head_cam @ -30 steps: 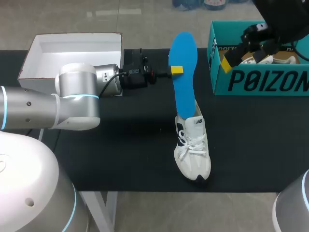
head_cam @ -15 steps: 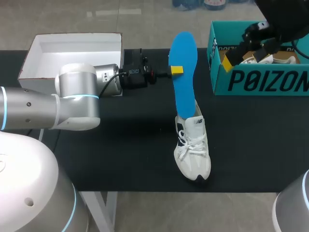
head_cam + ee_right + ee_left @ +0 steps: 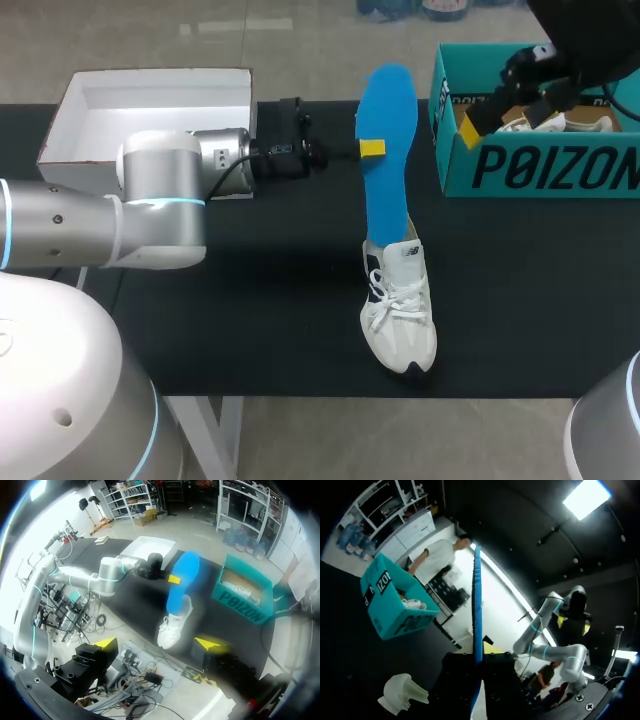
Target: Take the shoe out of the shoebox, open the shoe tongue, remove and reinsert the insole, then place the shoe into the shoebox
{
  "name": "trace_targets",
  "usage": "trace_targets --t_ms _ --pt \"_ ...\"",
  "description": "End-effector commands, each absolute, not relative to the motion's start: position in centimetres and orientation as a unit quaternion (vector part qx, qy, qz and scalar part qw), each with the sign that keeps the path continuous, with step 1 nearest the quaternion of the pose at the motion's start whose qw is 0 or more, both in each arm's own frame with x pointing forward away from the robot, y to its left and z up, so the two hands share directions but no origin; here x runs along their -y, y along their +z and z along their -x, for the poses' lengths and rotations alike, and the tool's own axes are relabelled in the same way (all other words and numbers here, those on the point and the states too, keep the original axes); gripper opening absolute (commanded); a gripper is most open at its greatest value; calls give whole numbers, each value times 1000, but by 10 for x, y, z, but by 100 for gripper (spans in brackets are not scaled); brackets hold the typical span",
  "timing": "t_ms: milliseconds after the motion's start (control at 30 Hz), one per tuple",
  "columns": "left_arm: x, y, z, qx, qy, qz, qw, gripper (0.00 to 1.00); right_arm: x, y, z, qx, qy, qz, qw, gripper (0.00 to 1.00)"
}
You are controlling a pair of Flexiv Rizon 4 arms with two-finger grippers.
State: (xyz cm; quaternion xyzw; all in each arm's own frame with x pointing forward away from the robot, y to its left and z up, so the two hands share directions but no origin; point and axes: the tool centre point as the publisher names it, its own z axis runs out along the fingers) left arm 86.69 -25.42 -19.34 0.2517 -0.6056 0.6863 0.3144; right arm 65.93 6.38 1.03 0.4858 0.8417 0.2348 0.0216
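partly hidden: insole (image 3: pixel 388 200) lower end in shoe (image 3: pixel 398 315); left gripper (image 3: pixel 372 148) pinches it; right gripper (image 3: pixel 157 643) spread wide.

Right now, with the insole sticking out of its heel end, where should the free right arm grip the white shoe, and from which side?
Probably across the laced forefoot of the white shoe, coming down from above, jaws on either flank. It sits sole-down, toe toward the near edge, and the insole, held by the left jaws, occupies the heel opening.
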Motion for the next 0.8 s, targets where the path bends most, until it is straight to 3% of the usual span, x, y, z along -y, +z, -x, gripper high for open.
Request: trace_targets --t_ms 33,433,800 --pt "237 -199 -843 654 725 -87 195 0 -65 11 -661 -842 233 -486 20 100" --pt "229 -207 -811 652 751 -32 102 0 -65 11 -661 -842 233 -486 20 100" --pt "229 -207 -811 652 751 -32 102 0 -65 11 -661 -842 233 -486 20 100"
